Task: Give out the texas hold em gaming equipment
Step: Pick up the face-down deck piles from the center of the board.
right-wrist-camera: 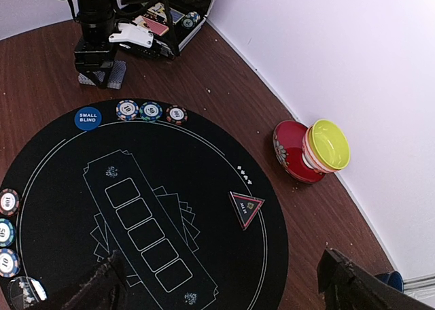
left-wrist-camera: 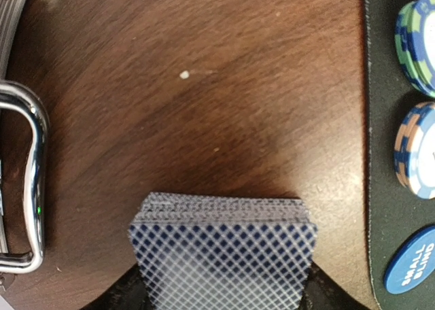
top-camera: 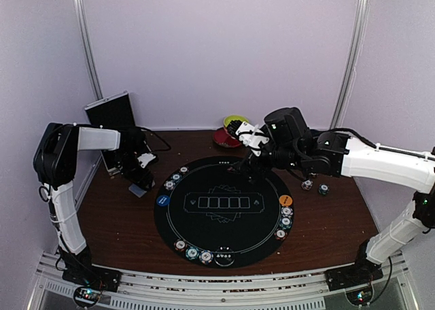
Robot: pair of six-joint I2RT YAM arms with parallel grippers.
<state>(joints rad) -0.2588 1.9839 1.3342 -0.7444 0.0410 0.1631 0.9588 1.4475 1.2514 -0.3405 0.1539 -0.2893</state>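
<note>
One card deck, cut off below, sits between left tool's fingers, not yet clamped.

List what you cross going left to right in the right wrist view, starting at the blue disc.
Blue round SMALL BLIND disc → row of three striped round poker chips → red triangular marker → red dish → yellow-green bowl

White tubular links and black joint housings on left arm and right arm. Black cables alongside. Green indicator lit near right wrist. Right gripper has black fingers.
</note>
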